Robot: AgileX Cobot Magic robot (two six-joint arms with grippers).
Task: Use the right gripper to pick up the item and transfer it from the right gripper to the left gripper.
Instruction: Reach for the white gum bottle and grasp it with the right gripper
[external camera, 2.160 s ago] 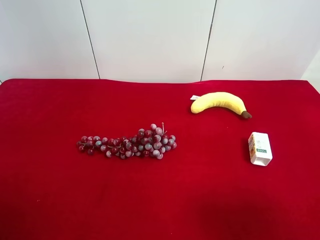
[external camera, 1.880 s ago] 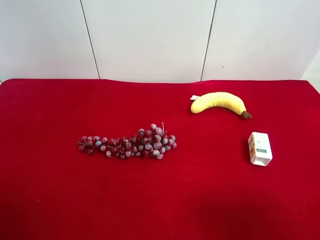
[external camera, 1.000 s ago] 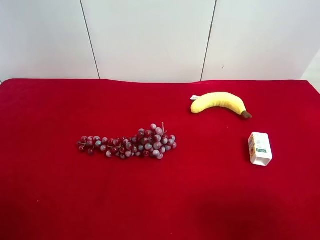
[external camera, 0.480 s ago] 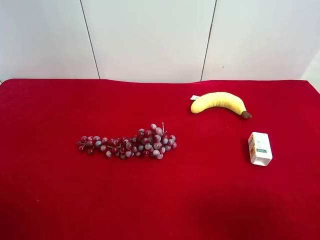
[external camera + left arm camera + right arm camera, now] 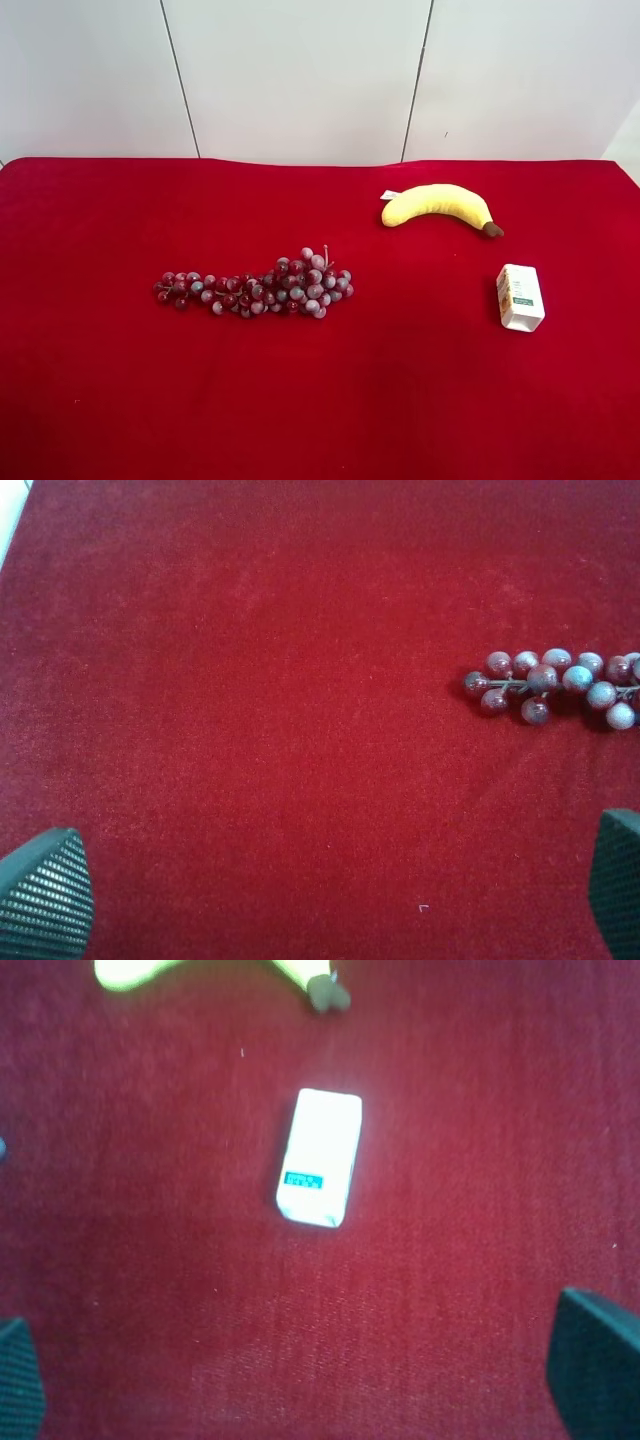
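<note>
White carton (image 5: 520, 297), flat, long axis twd banana (image 5: 437, 204)

A staged test bench, as in a lab, is suggested: a surface (image 5: 100, 400) covered in plain red cloth is backed by bare white wall panels (image 5: 300, 80), and 3 props are laid out apart: banana (image 5: 438, 204), grapes (image 5: 260, 288), carton (image 5: 520, 297).

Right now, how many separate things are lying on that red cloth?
3. A bunch of red grapes lies near the middle of the red cloth, a banana sits far right in the high view, and a drink carton lies nearer the camera. Nothing seems hidden.
</note>
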